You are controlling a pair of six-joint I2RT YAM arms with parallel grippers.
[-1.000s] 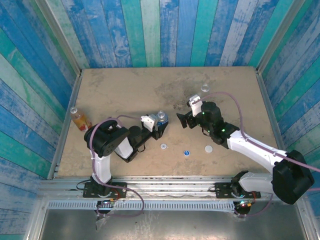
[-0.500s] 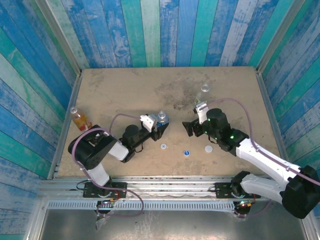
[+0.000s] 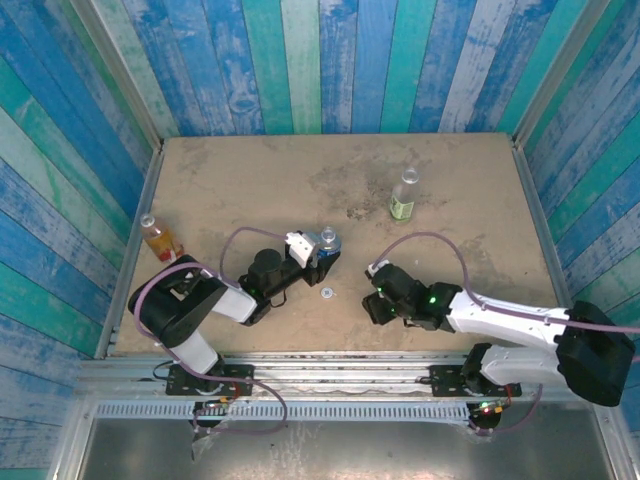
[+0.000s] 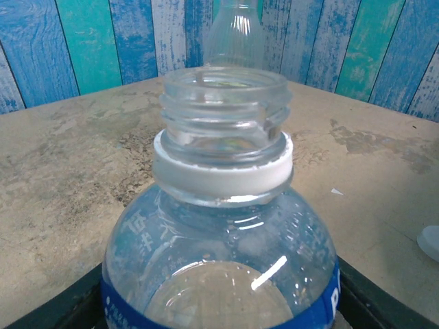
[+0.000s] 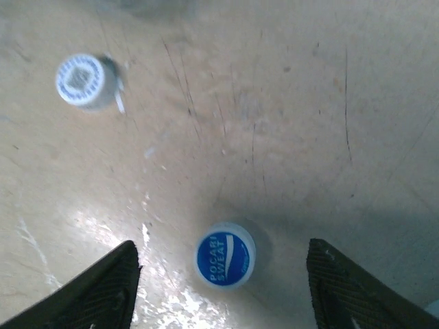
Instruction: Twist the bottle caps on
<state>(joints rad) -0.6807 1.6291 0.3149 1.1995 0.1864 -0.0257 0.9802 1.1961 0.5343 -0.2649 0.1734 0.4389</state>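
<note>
I read R gripper [image 5: 221, 264] open, blue cap [image 5: 224, 256] lying centred btwn its fingers [image 5: 110, 291], touching neither; L gripper [image 3: 320, 252] clamped on uncapped blue-label bottle [image 4: 219, 226].

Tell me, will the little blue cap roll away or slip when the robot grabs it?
Probably not roll: the blue Pocari Sweat cap lies flat on the table, printed top up. It looks small and plastic, so likely light and stiff. The table shines there, so it might skid if one of the fingers touches first.
</note>
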